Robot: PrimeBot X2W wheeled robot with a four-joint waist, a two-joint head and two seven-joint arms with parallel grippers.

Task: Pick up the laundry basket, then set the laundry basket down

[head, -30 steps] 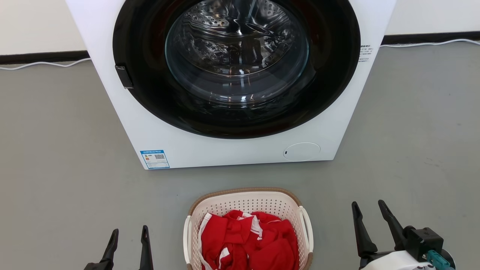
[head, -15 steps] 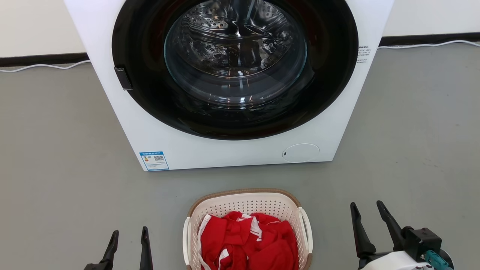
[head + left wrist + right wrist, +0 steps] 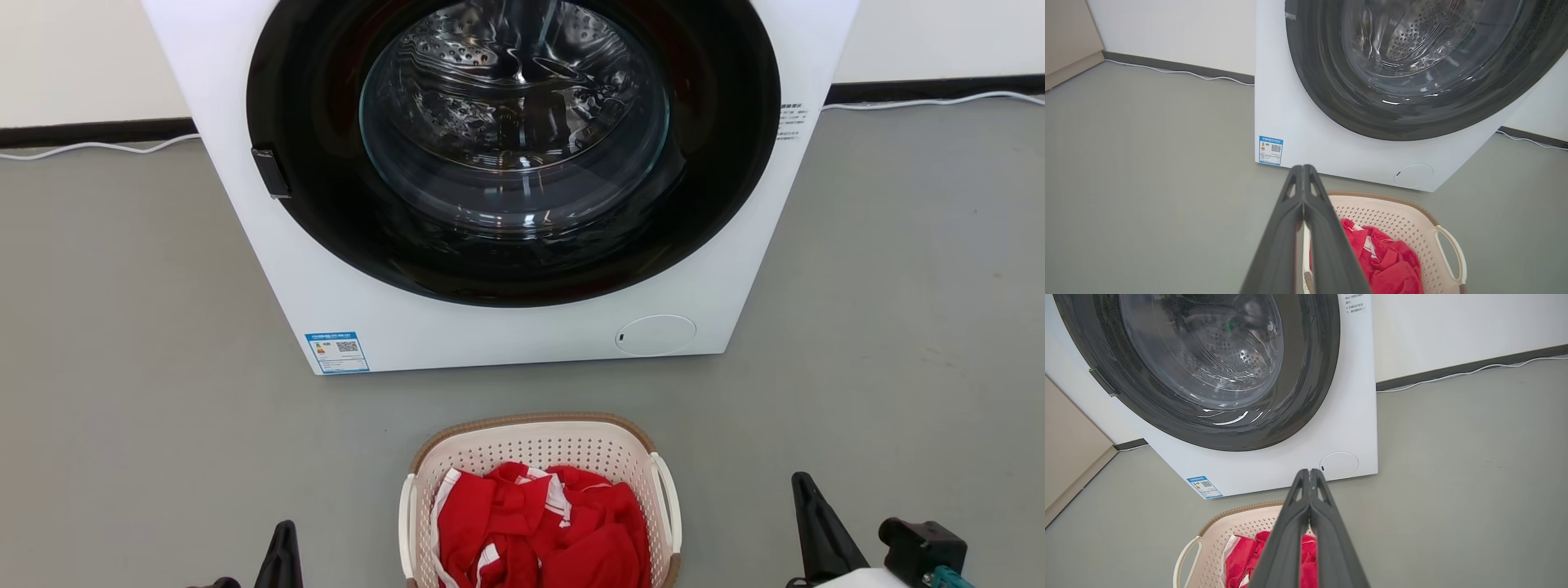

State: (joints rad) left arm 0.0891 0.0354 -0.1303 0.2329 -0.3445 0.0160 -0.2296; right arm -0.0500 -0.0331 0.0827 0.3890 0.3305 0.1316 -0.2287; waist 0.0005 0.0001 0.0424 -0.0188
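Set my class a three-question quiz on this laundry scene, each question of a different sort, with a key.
1. True or false: the laundry basket holds red clothes.
2. Where is the basket? A. on the floor in front of the washer; B. on top of the washer; C. held in the air.
3. Fill the gap: the fingers of the left gripper and the right gripper are ____ (open or shut).
Key: 1 true; 2 A; 3 shut.
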